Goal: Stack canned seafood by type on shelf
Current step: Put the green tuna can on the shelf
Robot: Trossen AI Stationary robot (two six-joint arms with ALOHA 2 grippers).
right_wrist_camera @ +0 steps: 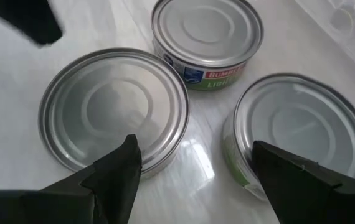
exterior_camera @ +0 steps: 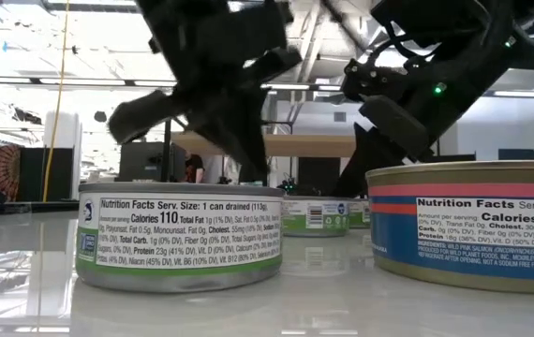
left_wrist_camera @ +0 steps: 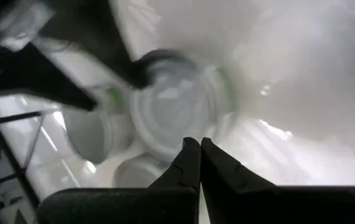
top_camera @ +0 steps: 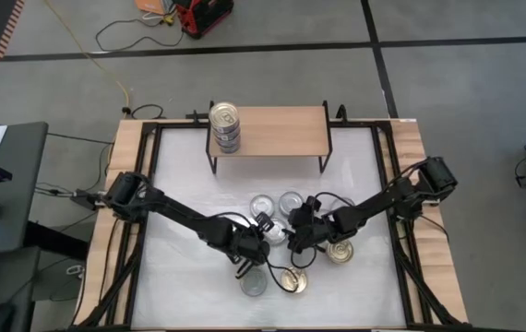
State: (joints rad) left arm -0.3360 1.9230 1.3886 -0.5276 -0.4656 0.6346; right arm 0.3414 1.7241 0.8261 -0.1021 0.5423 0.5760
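Several tins (top_camera: 225,125) stand stacked on the left end of the light-wood shelf (top_camera: 277,129). Several more tins stand loose on the white table: silver-topped ones (top_camera: 263,205) (top_camera: 291,201) and gold-topped ones (top_camera: 341,250) (top_camera: 292,280). My left gripper (top_camera: 263,242) (left_wrist_camera: 199,152) is shut, its tips just short of a silver-topped tin (left_wrist_camera: 177,109), with nothing between them. My right gripper (top_camera: 293,240) (right_wrist_camera: 193,165) is open. It stands above the gap between two silver-topped tins (right_wrist_camera: 115,109) (right_wrist_camera: 299,134), with a third tin (right_wrist_camera: 205,31) beyond.
In the low view a green-labelled tin (exterior_camera: 181,236) and a blue-and-red-labelled tin (exterior_camera: 468,225) stand close to the near edge. The two arms' ends are close together over the tins at mid-table. Most of the shelf board (top_camera: 286,124) is bare.
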